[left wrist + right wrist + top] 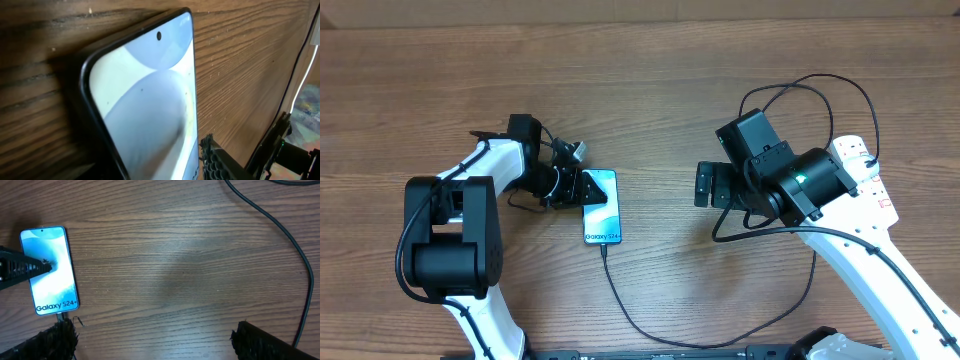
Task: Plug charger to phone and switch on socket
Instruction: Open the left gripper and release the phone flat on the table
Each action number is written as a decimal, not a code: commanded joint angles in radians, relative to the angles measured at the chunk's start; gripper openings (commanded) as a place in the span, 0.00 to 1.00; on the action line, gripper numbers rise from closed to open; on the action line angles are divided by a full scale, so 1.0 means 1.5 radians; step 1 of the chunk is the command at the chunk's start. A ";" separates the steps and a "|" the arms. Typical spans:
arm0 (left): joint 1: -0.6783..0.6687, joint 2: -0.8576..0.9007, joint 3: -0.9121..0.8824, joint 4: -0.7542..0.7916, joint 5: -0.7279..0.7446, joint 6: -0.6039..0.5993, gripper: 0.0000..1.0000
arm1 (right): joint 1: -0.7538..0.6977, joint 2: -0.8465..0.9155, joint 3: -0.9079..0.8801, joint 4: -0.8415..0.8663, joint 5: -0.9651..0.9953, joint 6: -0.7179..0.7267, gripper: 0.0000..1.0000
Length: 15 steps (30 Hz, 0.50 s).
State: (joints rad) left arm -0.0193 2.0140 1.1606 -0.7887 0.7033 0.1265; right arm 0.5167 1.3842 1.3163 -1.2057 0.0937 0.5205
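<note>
The phone [604, 212] lies face up on the wooden table, its light blue screen reading "Galaxy S24+". It also shows in the right wrist view [49, 270] and fills the left wrist view [145, 100]. My left gripper [582, 190] is part open at its upper left part; one finger [216, 161] shows beside the screen. The charger [620, 300], a thin black cable, meets the phone's bottom edge [60, 316] and runs toward the front. My right gripper [708, 185] hangs open and empty right of the phone [155, 340]. The socket [861, 160] lies far right, partly under my right arm.
Black cables [800, 85] loop around my right arm, and one black cable crosses the upper right of the right wrist view [285, 235]. Bare wood lies between the phone and my right gripper [165, 265].
</note>
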 commanded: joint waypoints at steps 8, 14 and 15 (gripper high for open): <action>0.013 0.061 -0.013 -0.009 -0.249 -0.005 0.46 | -0.001 0.001 0.008 0.012 0.007 0.005 1.00; 0.013 0.061 0.045 -0.026 -0.248 -0.043 0.49 | -0.001 0.001 0.008 0.066 0.007 0.005 1.00; 0.012 0.061 0.054 -0.028 -0.247 -0.043 0.49 | -0.001 0.001 0.008 0.079 0.007 0.005 1.00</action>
State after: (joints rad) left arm -0.0185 2.0186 1.2327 -0.8433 0.5983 0.1020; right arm 0.5171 1.3842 1.3163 -1.1236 0.0937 0.5236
